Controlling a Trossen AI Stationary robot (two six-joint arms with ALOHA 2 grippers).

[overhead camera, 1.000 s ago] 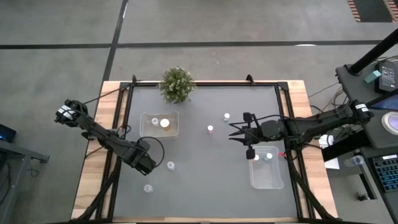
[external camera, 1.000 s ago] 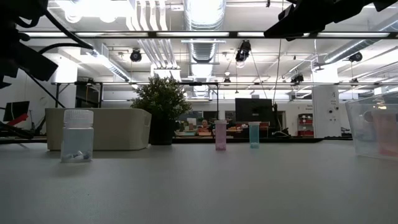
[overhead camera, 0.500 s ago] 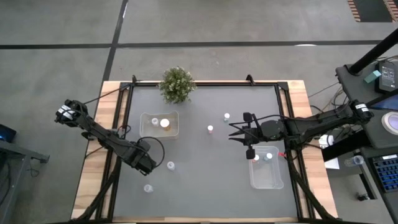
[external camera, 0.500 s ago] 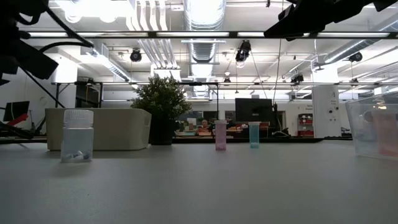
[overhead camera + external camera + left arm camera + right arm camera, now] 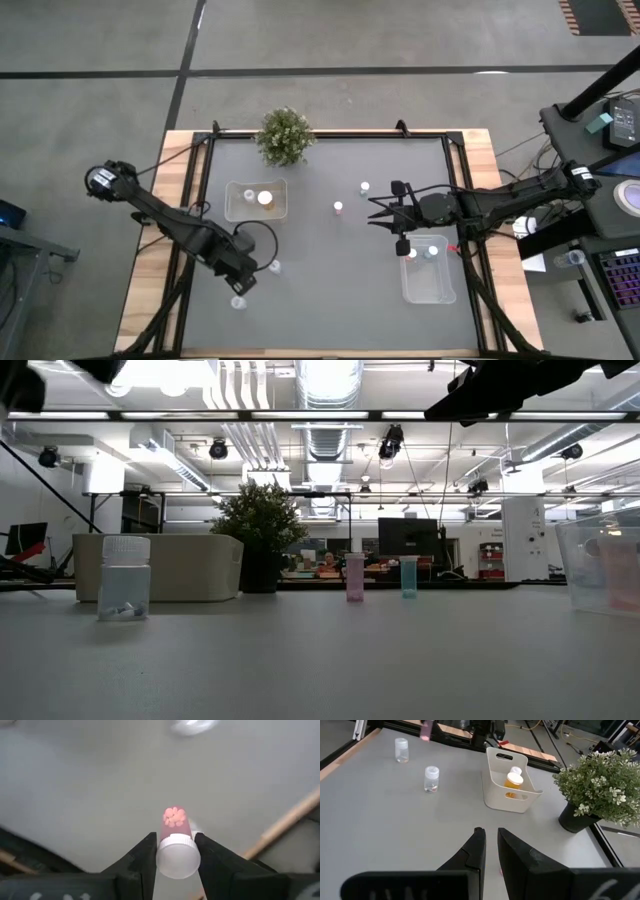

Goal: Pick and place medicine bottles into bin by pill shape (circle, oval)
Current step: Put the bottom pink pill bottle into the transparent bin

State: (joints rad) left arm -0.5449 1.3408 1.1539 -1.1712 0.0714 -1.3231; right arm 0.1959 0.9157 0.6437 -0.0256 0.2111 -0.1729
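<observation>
My left gripper [image 5: 176,838] is above the table's near left part, shut on a small medicine bottle [image 5: 175,820] with a white cap and pink pills; the right wrist view shows it too, as a pink bottle [image 5: 426,729] in the air. Two clear bottles [image 5: 401,749] [image 5: 432,778] stand on their bases on the table near it. A pink bottle [image 5: 354,577] and a teal one [image 5: 408,577] stand mid-table. My right gripper [image 5: 489,832] is shut and holds nothing; it hovers beside the clear bin [image 5: 428,285]. My left gripper pinches the bottle's white cap [image 5: 163,857] between its two fingers [image 5: 145,862], one on each side. The fingers come from above, pointing down. The bottle hangs upright below them, its pink body toward the table, lifted clear.
A white bin [image 5: 234,200] at the far left holds an orange bottle [image 5: 512,781] and a white-capped one. The clear bin on the right holds two bottles [image 5: 412,253]. A potted plant [image 5: 284,136] stands at the far edge. Wooden strips [image 5: 150,290] flank the grey mat.
My left gripper has gone up and a little toward the table's near edge; in the low view its arm has climbed almost out of the upper left corner. My right arm has kept still.
</observation>
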